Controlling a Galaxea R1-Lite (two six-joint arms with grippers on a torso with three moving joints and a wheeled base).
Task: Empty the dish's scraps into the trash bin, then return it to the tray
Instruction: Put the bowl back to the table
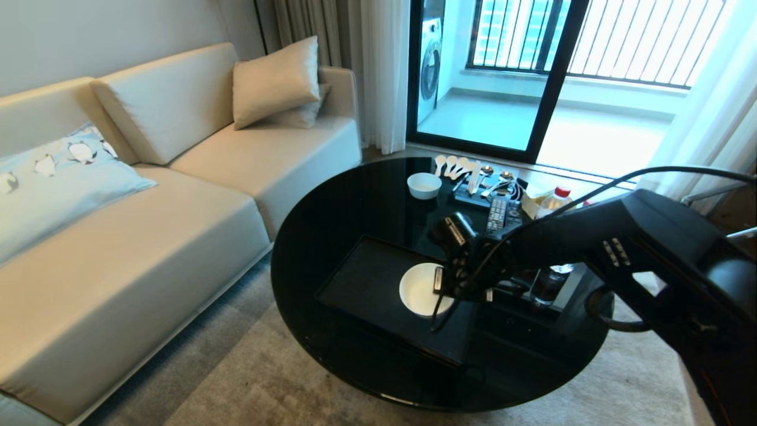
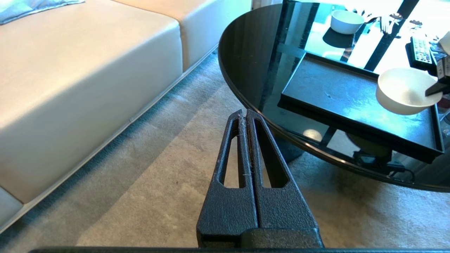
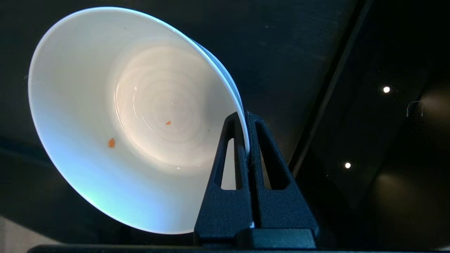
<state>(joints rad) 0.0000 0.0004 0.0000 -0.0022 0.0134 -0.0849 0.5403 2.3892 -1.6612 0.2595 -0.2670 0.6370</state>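
White dish (image 3: 105, 116) with orange specks — black tray (image 1: 366, 284), penguin-print pale blue cushion (image 1: 59, 171).

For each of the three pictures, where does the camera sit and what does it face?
Head view: high on the robot, facing down at the table; right arm shows.
Left wrist view: behind the shut left pincer, high beside the table, facing carpet and tray.
Right wrist view: behind the right pincer, clamped on the dish rim.
Shared: dish and tray, all views.

Dish (image 1: 419, 288) over tray (image 1: 366, 284) right end, smaller bowl (image 1: 424, 185) behind tray, remote (image 1: 497, 214) behind-right, sofa (image 1: 148, 195) left of tray.
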